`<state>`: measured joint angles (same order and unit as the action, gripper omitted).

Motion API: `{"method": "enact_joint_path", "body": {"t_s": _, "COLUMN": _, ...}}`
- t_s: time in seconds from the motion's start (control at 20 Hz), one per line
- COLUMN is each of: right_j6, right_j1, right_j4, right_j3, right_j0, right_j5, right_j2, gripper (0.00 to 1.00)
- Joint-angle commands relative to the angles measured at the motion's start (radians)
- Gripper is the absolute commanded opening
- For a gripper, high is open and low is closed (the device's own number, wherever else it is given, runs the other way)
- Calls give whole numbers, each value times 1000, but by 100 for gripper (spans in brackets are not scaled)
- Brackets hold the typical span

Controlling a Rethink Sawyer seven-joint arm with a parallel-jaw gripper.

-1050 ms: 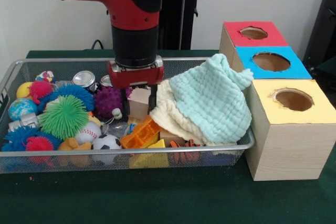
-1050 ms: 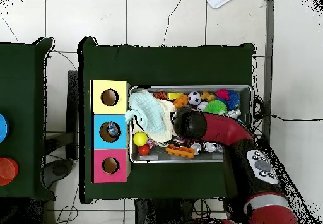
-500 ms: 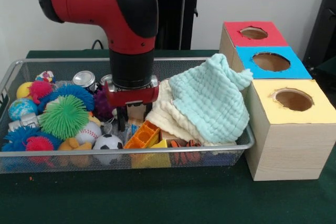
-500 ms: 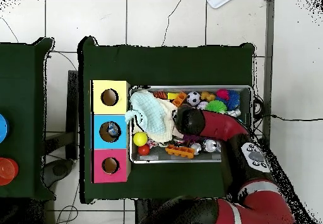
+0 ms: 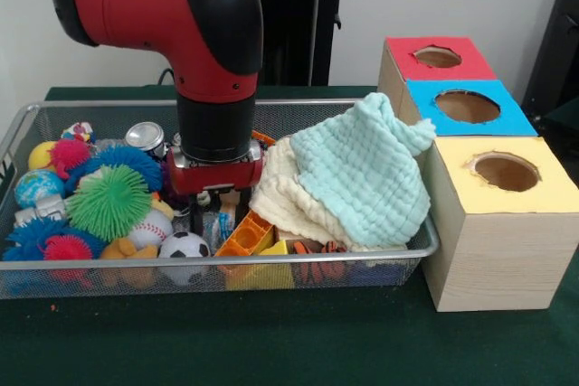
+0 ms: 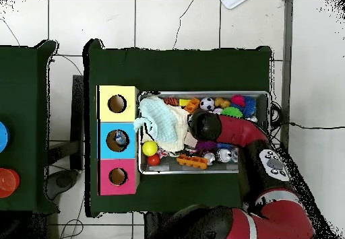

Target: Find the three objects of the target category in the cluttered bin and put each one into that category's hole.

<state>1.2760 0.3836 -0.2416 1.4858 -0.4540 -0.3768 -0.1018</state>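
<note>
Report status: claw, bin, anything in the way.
Claw down among the toys in the wire bin, grip unclear. Nothing lifted out. Mint cloth heaped over the bin's box-side end, hiding what's beneath.

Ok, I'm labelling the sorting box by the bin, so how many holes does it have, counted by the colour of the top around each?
Red-top hole: 1
Blue-top hole: 1
Yellow-top hole: 1
Total: 3

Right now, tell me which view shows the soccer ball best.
The front view: the soccer ball sits partly behind the wire bin's near wall, its black patches clear. The overhead view shows it only as a tiny black-and-white dot by the bin's edge.
</note>
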Motion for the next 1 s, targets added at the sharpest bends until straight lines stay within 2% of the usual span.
{"method": "enact_joint_path", "body": {"t_s": 0.05, "right_j6": 32, "right_j1": -125, "right_j4": -33, "right_j3": -133, "right_j0": -37, "right_j5": -41, "right_j2": -40, "gripper": 100}}
{"method": "enact_joint_path", "body": {"t_s": 0.1, "right_j6": 33, "right_j1": -135, "right_j4": -32, "right_j3": -139, "right_j0": -35, "right_j5": -49, "right_j2": -39, "gripper": 100}}
{"method": "enact_joint_path", "body": {"t_s": 0.15, "right_j6": 50, "right_j1": -141, "right_j4": -27, "right_j3": -140, "right_j0": -35, "right_j5": -38, "right_j2": -38, "gripper": 0}}
{"method": "enact_joint_path", "body": {"t_s": 0.45, "right_j6": 73, "right_j1": -143, "right_j4": -22, "right_j3": -153, "right_j0": -14, "right_j5": -50, "right_j2": -25, "gripper": 0}}
{"method": "enact_joint_path", "body": {"t_s": 0.65, "right_j6": 92, "right_j1": -94, "right_j4": -11, "right_j3": -116, "right_j0": -2, "right_j5": -86, "right_j2": -16, "gripper": 0}}
{"method": "enact_joint_path", "body": {"t_s": 0.8, "right_j6": 109, "right_j1": 13, "right_j4": 4, "right_j3": -33, "right_j0": 14, "right_j5": -150, "right_j2": -1, "gripper": 0}}
{"method": "enact_joint_path", "body": {"t_s": 0.9, "right_j6": 108, "right_j1": 116, "right_j4": 23, "right_j3": 26, "right_j0": 28, "right_j5": -233, "right_j2": 8, "gripper": 0}}
{"method": "enact_joint_path", "body": {"t_s": 1.0, "right_j6": 101, "right_j1": 206, "right_j4": 49, "right_j3": 44, "right_j0": 49, "right_j5": -363, "right_j2": 21, "gripper": 0}}
